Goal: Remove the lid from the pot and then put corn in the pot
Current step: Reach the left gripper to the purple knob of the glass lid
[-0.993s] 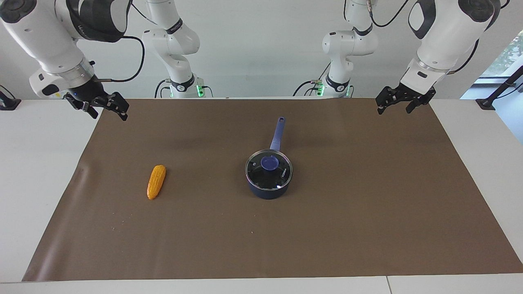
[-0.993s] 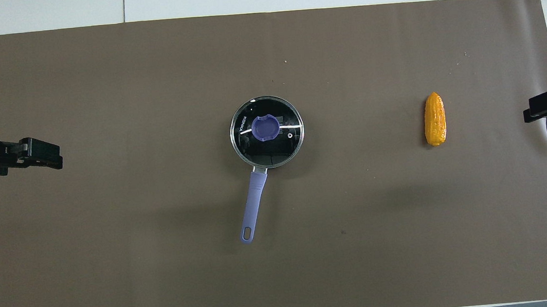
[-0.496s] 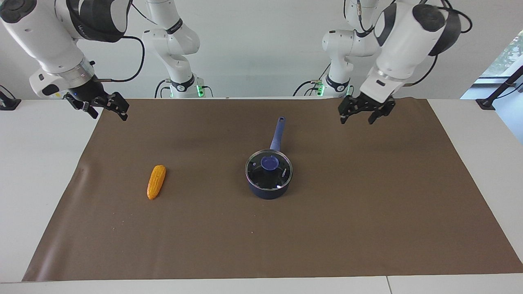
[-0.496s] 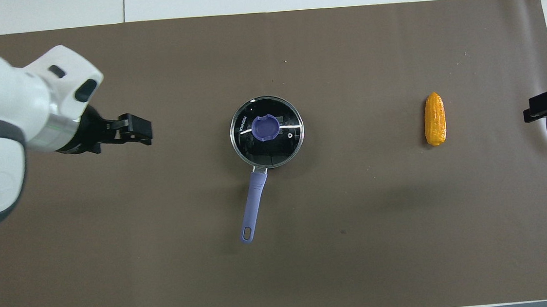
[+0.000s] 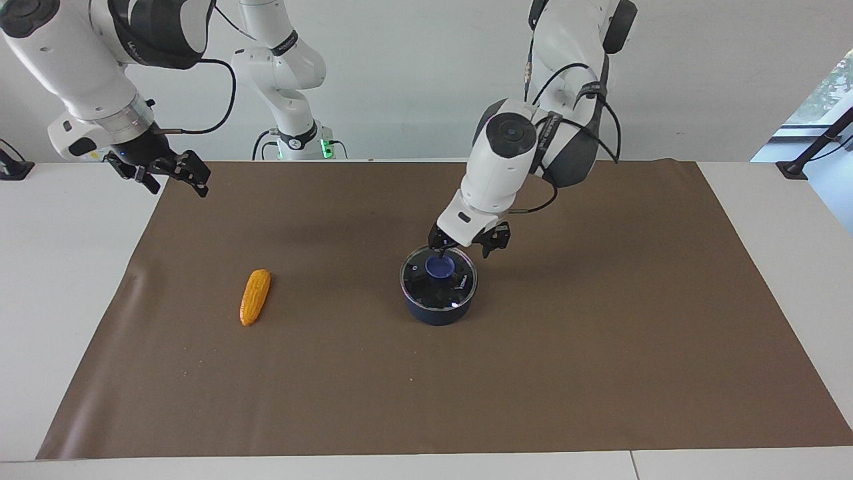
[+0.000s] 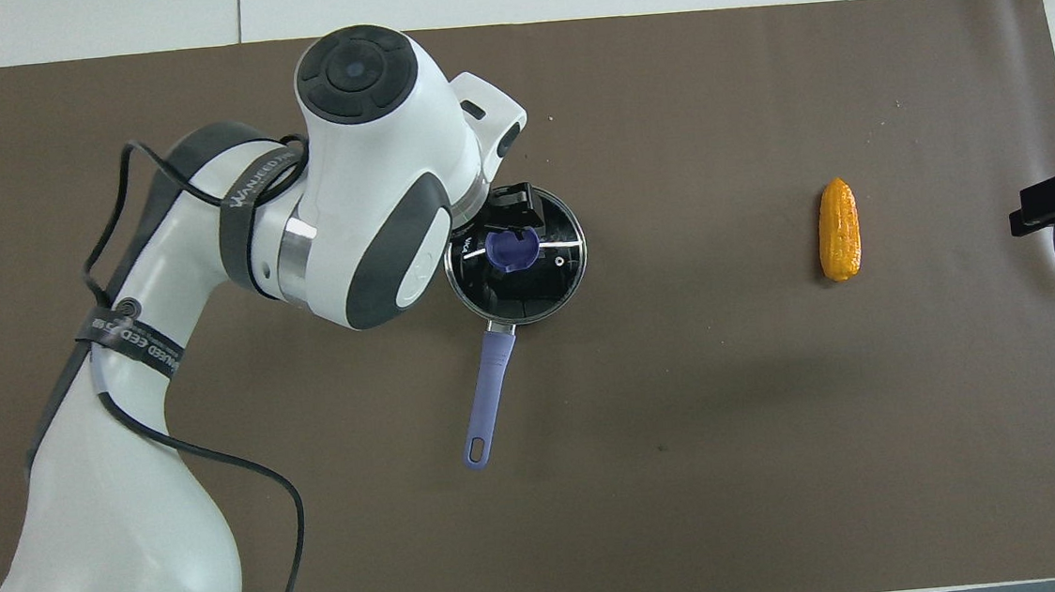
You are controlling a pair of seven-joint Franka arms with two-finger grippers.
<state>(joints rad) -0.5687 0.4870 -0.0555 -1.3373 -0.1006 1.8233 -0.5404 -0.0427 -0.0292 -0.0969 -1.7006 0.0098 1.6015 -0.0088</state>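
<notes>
One left hand (image 5: 468,245) open over lid (image 5: 445,283)

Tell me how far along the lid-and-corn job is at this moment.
Nothing is done yet: the lid sits on the pot. In hand: the left claw is open just above the lid's blue knob, not gripping it. Left to do: lift the lid, then put in the corn, which lies on the brown mat toward the right arm's end. The right claw waits over the mat's short edge.
</notes>
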